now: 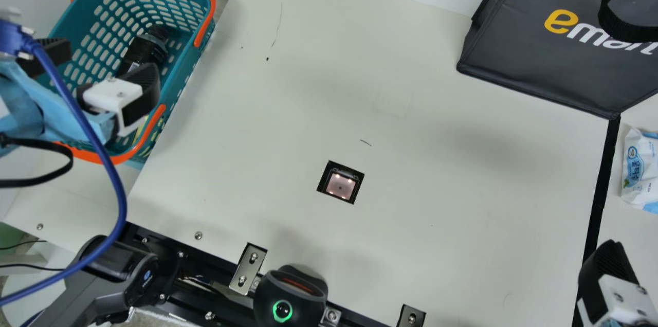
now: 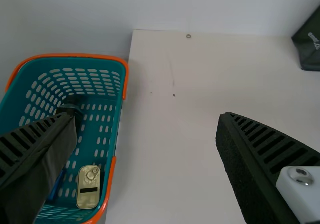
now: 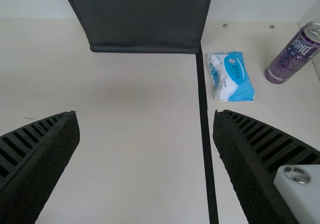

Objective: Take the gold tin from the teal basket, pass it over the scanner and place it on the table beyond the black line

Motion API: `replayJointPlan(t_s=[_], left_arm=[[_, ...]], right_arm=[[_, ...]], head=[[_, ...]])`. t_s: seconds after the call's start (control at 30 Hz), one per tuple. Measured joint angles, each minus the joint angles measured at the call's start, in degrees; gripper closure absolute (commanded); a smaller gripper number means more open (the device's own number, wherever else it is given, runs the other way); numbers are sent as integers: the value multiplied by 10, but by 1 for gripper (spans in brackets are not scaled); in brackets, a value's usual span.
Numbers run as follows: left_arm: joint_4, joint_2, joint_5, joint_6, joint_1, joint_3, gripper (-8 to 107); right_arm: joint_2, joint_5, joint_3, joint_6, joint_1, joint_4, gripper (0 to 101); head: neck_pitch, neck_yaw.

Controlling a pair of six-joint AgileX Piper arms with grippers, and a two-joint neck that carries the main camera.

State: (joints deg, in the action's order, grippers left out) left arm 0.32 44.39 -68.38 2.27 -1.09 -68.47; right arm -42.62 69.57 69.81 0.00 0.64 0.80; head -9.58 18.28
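My left gripper (image 1: 100,67) is open above the teal basket (image 1: 180,80). In the left wrist view, the gold tin (image 2: 89,188) lies in the basket (image 2: 111,149) against its side wall, and my left gripper (image 2: 146,118) has nothing between its fingers. The square scanner window (image 1: 340,184) sits in the tabletop. A black line (image 1: 600,193) crosses the table, with my right gripper (image 1: 611,278) near its front end; in the right wrist view that gripper (image 3: 146,116) is open and empty.
A dark bottle (image 1: 146,49) lies in the basket. Beyond the black line are a wipes pack (image 3: 232,76) and a purple can (image 3: 294,53). A dark grey bag (image 1: 540,49) stands at the back, and a black device (image 1: 290,293) at the front edge.
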Motion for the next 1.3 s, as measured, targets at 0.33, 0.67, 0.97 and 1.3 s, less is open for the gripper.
replayJointPlan(t_s=[0.33,0.67,0.97,1.3], left_arm=[[39,35,17,88,-105,10,9],[38,86,35,79,-229,17,9],[2,159,67,-41,-293,12,9],[-75,264,70,-194,-342,-21,9]], right_arm=[[0,0,0,0,0,0,6],[0,0,0,0,0,0,6],[0,0,0,0,0,0,6],[0,0,0,0,0,0,6]], head=[[0,-1],[0,0],[0,-1],[0,0]])
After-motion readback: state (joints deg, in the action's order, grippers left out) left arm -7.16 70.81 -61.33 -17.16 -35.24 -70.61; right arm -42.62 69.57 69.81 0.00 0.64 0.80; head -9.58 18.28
